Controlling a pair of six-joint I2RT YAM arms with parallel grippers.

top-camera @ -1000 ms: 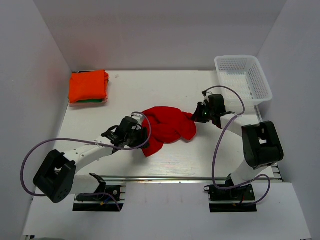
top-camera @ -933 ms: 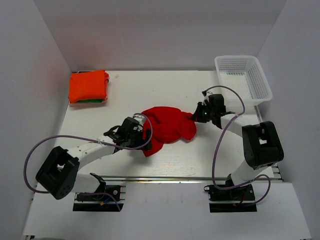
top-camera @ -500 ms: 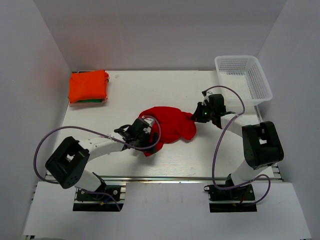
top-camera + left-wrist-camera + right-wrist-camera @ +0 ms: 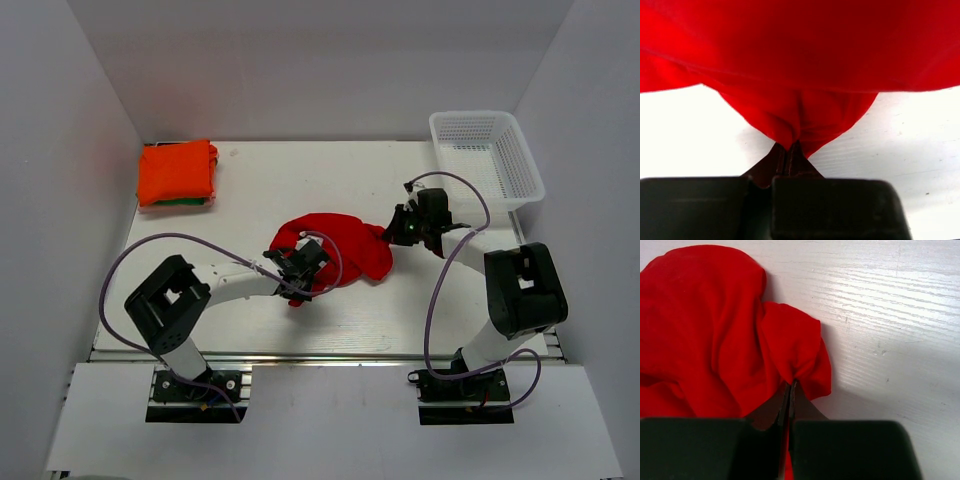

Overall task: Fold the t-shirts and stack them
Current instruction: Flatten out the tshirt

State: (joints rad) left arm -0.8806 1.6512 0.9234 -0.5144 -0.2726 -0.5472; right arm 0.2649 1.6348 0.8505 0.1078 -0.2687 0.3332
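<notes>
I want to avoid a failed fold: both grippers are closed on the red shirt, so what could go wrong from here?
The left gripper pinches only a small tip of the red shirt; it may slip out when pulled. The right gripper also holds a thin fold, and the shirt is bunched, so spreading may leave it twisted.

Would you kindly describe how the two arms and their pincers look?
The left arm and right arm share white links and boxy black joint housings, each trailing a looping purple cable. The left pincer and right pincer have thin dark fingers on a wide black body.
</notes>
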